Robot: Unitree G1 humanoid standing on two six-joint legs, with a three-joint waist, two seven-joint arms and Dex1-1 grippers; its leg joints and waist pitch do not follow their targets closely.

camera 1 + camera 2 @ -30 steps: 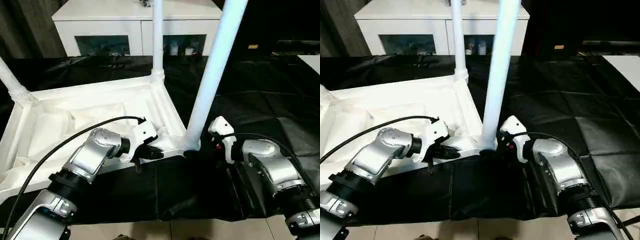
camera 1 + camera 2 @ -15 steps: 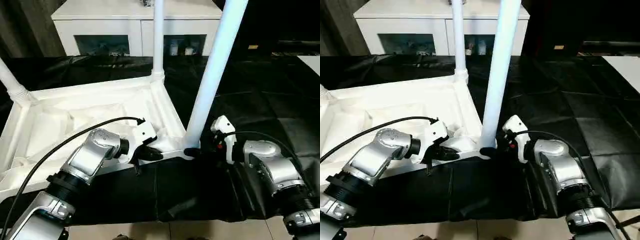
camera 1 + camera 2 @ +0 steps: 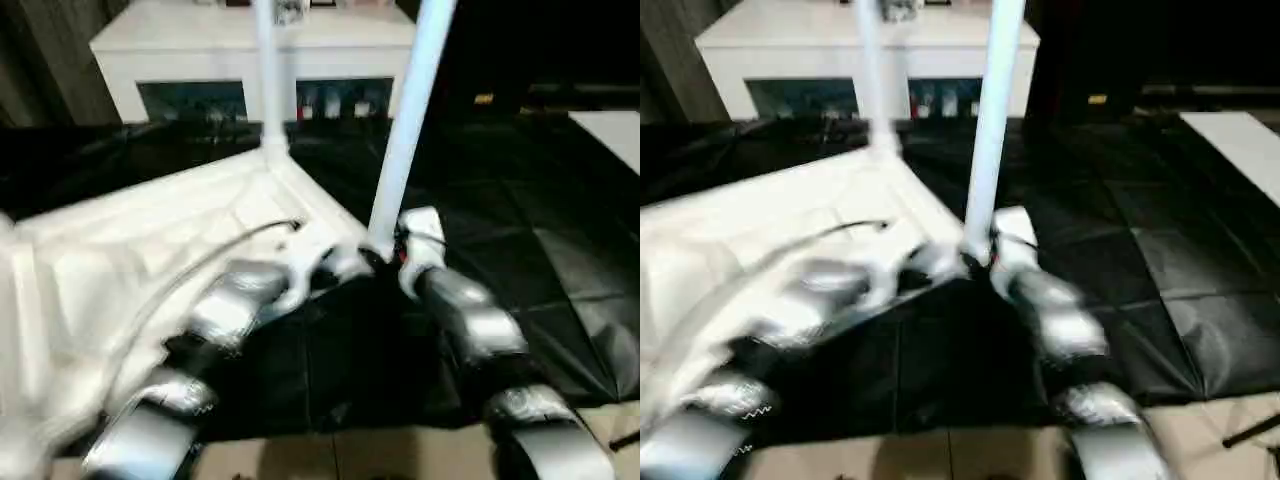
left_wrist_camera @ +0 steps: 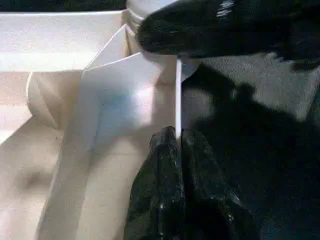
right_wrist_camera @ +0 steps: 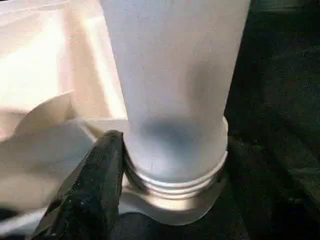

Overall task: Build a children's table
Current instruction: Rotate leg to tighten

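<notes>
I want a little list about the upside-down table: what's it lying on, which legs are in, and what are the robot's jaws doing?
Tabletop: white, underside up, on the black cloth.
Near leg: stands upright in the near corner socket.
Far leg: upright in the corner beyond it.
Left gripper: jaws shut on the tabletop's thin edge wall.
Right gripper: at the base of the near leg, one finger beside its threaded collar.
Behind: white cabinet.

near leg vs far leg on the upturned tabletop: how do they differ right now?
Near leg stands at the tabletop's front corner; far leg stands at its back corner, toward the cabinet.
Right hand has a finger at the near leg's threaded base; no hand is at the far leg.
Near leg looks thicker.
Both are white, upright tubes.
</notes>
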